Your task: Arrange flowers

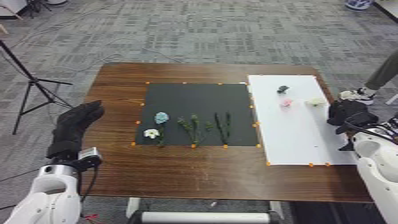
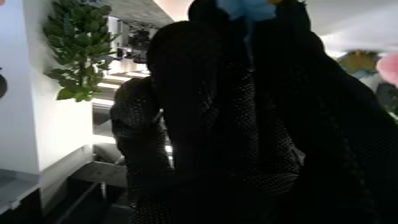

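While the dark mat [image 1: 197, 97] lies flat, the left hand [image 1: 75, 120] hovers left of it; the right hand [image 1: 349, 112], right of it, may or may not grasp something. On it, pale-blue flower [image 1: 161, 117] and smaller white flower [image 1: 151, 133] want gentle stem handling.

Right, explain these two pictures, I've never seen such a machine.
It's a two-armed robot. Its head camera looks down at the table; the other, on its right wrist, sees that glove up close. On the dark mat lie a blue flower, a white flower and green stems; on the white board, a pink flower, a cream flower and a dark piece. The left hand, at the table's left edge, looks empty. The right hand is by the board's right edge; something pale blue shows beside it close up, perhaps held, I can't tell.
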`<state>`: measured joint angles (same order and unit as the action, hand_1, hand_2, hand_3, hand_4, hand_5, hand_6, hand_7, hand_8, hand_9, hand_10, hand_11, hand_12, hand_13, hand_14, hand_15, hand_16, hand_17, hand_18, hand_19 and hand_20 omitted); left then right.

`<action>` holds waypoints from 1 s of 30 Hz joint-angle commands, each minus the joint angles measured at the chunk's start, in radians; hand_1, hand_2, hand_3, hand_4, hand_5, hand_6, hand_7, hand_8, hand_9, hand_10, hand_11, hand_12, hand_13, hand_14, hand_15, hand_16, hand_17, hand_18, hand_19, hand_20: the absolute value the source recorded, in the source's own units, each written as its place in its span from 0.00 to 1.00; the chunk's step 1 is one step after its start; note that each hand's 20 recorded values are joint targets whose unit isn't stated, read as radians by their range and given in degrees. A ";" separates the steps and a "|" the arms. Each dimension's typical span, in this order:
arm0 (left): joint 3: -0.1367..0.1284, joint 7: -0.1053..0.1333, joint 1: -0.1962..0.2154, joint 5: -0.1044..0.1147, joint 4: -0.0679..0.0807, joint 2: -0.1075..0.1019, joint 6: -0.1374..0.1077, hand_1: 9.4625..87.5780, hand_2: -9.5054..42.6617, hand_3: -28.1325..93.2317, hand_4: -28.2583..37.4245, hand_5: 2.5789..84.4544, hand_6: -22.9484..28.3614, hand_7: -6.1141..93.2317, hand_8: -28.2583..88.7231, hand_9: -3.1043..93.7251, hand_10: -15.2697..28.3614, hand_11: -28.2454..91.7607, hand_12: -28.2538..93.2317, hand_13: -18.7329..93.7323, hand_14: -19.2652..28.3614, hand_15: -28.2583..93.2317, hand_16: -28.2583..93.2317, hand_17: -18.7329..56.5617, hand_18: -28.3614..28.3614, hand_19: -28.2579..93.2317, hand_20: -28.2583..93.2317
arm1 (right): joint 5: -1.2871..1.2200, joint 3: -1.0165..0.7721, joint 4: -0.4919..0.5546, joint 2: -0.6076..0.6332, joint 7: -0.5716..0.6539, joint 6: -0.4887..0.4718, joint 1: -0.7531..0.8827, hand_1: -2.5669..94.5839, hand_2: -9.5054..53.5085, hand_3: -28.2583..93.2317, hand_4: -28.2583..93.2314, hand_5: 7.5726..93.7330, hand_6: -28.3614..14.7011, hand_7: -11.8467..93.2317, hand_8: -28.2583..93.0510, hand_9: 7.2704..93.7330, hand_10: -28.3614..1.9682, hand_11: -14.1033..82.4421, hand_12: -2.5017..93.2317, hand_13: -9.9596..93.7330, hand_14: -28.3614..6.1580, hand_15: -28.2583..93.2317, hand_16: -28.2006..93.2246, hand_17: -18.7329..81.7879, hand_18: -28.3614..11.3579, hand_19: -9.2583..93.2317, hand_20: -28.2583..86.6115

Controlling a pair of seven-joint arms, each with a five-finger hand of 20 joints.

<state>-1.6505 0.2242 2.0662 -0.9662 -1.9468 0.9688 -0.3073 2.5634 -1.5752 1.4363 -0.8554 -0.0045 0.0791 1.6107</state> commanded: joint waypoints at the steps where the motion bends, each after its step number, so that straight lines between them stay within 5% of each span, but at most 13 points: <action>1: -0.020 0.001 0.023 0.008 -0.014 0.001 0.002 0.16 0.22 0.80 0.01 0.56 0.53 0.22 0.17 0.55 0.67 0.40 0.31 0.50 0.77 0.38 0.21 0.31 0.72 0.32 0.37 | -0.106 0.005 0.157 0.102 0.033 0.055 0.013 0.66 0.00 0.74 0.03 0.78 0.71 0.42 0.24 0.96 0.69 0.24 0.44 0.87 0.65 0.66 0.51 0.59 0.18 0.86 0.73; 9: -0.025 0.004 0.018 0.007 -0.003 -0.009 0.002 0.16 0.21 0.80 0.01 0.56 0.53 0.22 0.17 0.55 0.67 0.40 0.31 0.50 0.77 0.38 0.21 0.31 0.72 0.32 0.36 | -0.203 0.143 0.347 0.182 -0.004 0.070 -0.131 0.65 0.00 0.74 0.03 0.79 0.73 0.42 0.25 0.96 0.65 0.23 0.44 0.86 0.63 0.65 0.52 0.57 0.19 0.85 0.74; 18: -0.028 0.005 0.015 0.011 -0.004 -0.016 0.000 0.16 0.22 0.80 0.00 0.58 0.49 0.23 0.17 0.55 0.67 0.40 0.31 0.50 0.77 0.37 0.21 0.32 0.71 0.30 0.36 | -0.273 0.493 0.413 0.130 -0.070 0.026 -0.427 0.65 0.00 0.75 0.03 0.79 0.73 0.42 0.24 0.96 0.64 0.22 0.43 0.85 0.63 0.65 0.52 0.57 0.19 0.84 0.74; 24: -0.027 0.001 0.009 0.021 -0.006 -0.018 -0.014 0.17 0.39 0.80 0.00 0.59 0.47 0.23 0.16 0.56 0.67 0.40 0.31 0.50 0.76 0.37 0.21 0.32 0.70 0.30 0.36 | -0.259 0.703 0.413 0.071 -0.116 -0.028 -0.559 0.65 0.00 0.75 0.03 0.79 0.73 0.42 0.24 0.95 0.64 0.22 0.43 0.85 0.63 0.64 0.53 0.57 0.19 0.84 0.74; 27: -0.019 -0.010 0.006 0.020 -0.010 -0.020 -0.047 0.23 0.64 0.77 0.00 0.63 0.44 0.24 0.16 0.58 0.68 0.40 0.31 0.51 0.76 0.38 0.21 0.33 0.69 0.30 0.36 | -0.264 0.779 0.406 0.023 -0.128 -0.046 -0.600 0.65 0.00 0.75 0.03 0.79 0.73 0.42 0.24 0.95 0.63 0.22 0.43 0.85 0.64 0.64 0.53 0.57 0.19 0.84 0.74; 30: -0.016 -0.013 0.005 0.020 -0.011 -0.018 -0.047 0.29 0.69 0.73 0.00 0.64 0.43 0.25 0.16 0.59 0.68 0.40 0.31 0.52 0.76 0.38 0.21 0.33 0.69 0.30 0.36 | -0.253 0.837 0.377 -0.042 -0.149 -0.051 -0.630 0.65 0.00 0.75 0.03 0.79 0.74 0.42 0.24 0.95 0.64 0.22 0.42 0.85 0.64 0.64 0.54 0.57 0.19 0.84 0.74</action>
<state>-1.6731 0.2240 2.0746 -0.9528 -1.9502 0.9509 -0.3201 2.2831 -0.8461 1.8219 -0.7564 -0.1025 0.0492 1.0488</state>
